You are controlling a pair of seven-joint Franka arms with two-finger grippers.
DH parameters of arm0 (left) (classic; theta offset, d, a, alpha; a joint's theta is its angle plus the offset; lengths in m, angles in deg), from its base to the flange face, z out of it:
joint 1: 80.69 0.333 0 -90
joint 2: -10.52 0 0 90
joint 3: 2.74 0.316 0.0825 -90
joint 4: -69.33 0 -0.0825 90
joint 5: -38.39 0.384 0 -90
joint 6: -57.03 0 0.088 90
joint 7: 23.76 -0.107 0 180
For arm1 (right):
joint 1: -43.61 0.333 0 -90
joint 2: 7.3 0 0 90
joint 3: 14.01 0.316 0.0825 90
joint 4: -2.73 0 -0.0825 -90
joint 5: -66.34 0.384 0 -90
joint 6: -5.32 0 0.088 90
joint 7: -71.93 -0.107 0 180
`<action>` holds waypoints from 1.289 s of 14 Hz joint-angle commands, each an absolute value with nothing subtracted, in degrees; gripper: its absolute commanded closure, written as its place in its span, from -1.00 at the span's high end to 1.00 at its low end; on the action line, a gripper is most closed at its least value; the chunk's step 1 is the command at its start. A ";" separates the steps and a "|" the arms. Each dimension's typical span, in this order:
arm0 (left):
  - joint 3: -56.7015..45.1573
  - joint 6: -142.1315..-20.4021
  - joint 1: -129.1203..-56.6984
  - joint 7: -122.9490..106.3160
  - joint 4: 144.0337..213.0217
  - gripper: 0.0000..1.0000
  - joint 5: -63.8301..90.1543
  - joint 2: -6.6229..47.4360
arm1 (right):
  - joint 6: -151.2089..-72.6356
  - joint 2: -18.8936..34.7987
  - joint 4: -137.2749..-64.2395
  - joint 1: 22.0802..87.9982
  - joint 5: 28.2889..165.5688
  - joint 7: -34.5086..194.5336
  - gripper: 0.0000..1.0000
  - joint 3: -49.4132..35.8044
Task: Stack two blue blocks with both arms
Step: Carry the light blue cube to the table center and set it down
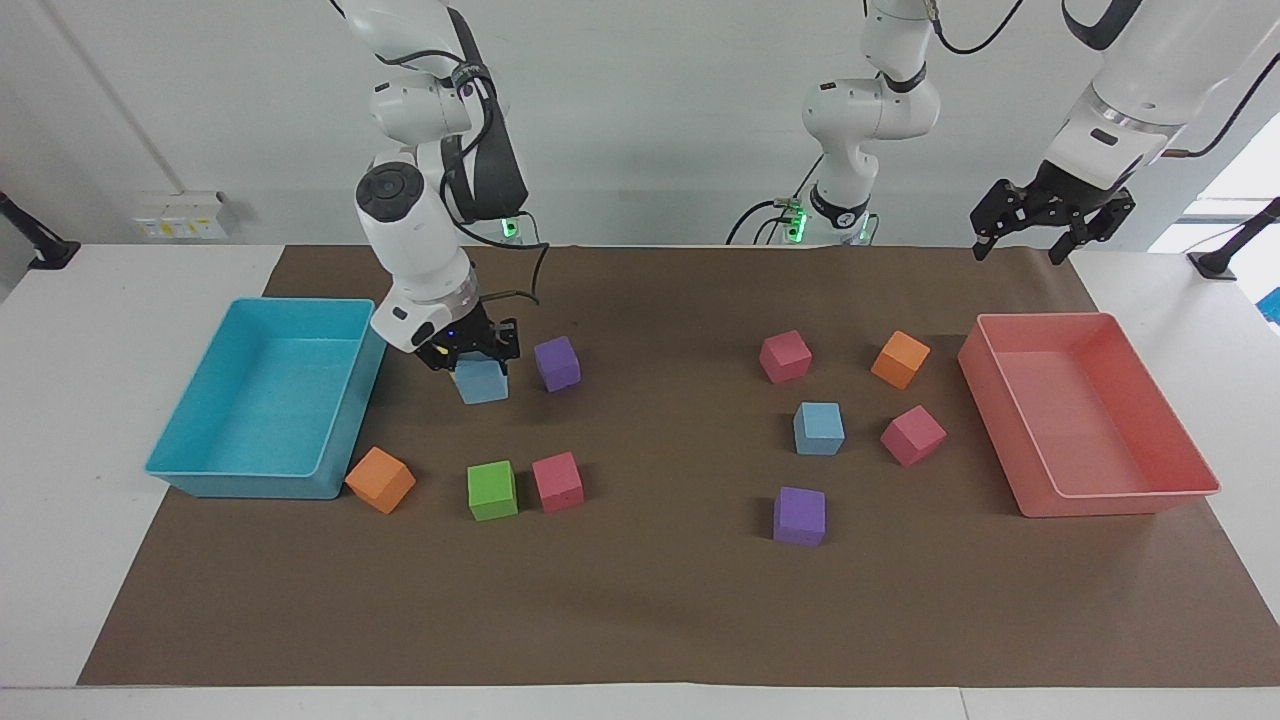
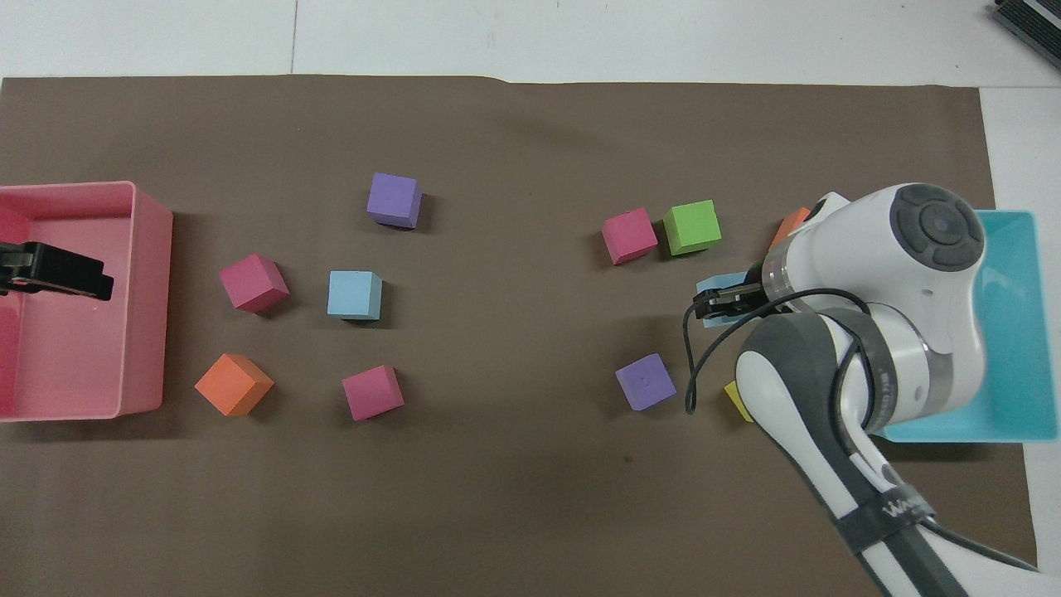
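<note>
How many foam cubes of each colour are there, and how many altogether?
blue cubes: 2, one in the right gripper
pink cubes: 3
purple cubes: 2
orange cubes: 2
green cube: 1
Total: 11
A yellow corner shows under the right arm in the overhead view; it is 1 yellow cube, counted in the total.

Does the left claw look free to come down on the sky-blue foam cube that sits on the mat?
Probably yes: the left claw hangs over the pink tray's edge, and nothing covers the sky-blue foam cube.
</note>
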State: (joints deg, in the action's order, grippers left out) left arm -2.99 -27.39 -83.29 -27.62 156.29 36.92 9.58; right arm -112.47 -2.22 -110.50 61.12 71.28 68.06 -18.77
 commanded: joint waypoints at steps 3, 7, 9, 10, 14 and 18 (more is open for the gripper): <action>-3.45 -26.99 -82.63 -27.28 155.81 1.00 37.33 9.38 | -108.94 3.31 -101.97 66.71 69.77 59.03 -1.00 -18.14; -3.45 -27.17 -82.63 -27.19 155.90 1.00 37.33 9.38 | -108.49 11.40 -92.64 72.34 69.77 48.65 -1.00 -18.14; -3.45 -27.08 -82.54 -27.10 155.90 1.00 37.33 9.38 | -108.76 14.74 -90.19 74.72 69.42 44.88 -1.00 -18.14; -3.45 -27.08 -82.54 -27.10 155.90 1.00 37.33 9.38 | -108.84 16.67 -87.99 76.21 69.24 42.42 -1.00 -18.14; -3.45 -27.26 -82.54 -27.36 155.90 1.00 37.24 9.38 | -111.65 20.82 -85.42 79.03 68.80 39.94 -1.00 -18.14; -3.45 -27.43 -82.63 -27.28 155.90 1.00 37.33 9.38 | -115.08 23.10 -85.60 81.14 69.06 39.58 -1.00 -18.14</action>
